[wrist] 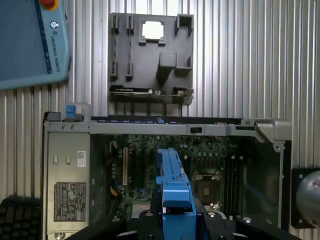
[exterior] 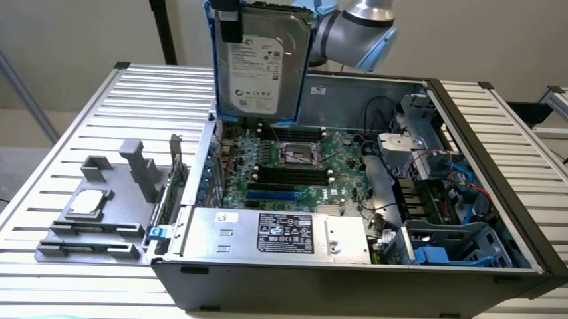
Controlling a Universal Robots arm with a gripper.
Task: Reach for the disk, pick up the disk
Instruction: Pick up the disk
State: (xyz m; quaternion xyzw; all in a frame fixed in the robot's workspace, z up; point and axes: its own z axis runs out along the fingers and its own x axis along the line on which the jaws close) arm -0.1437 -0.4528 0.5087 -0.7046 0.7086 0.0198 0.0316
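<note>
We see an open computer case [exterior: 355, 266] lying on a ribbed metal table [exterior: 71, 133], with bare table on the exterior view's left and right of it. At the near edge of the case sits a silver power supply [exterior: 275, 236] with a black label. Just to the exterior view's right of it stands a grey drive cage [exterior: 461, 242] holding blue brackets [exterior: 435, 256]. Beyond the power supply lies the green motherboard [exterior: 293, 163], its square processor socket [exterior: 300, 154] uncovered, with dark memory slots on the near and far sides of it. A tangle of cables [exterior: 443, 186] crowds the case's side on the exterior view's right.

On the table to the exterior view's left of the case rests a grey plastic fixture [exterior: 106, 199] with upright posts, and a small silver chip [exterior: 89, 201] lies in it.

Above the far part of the motherboard, the disk [exterior: 263, 60] hangs upright in open air, well clear of the case walls, its white label facing us and blue rails along its edges. In the wrist view we look down its blue edge [wrist: 174, 190] towards the board below. The gripper [wrist: 175, 220] is clamped on the disk, with black fingers [wrist: 142, 222] pressed against both of its flat sides. The arm's grey joint [exterior: 360, 30] shows just behind the disk
</note>
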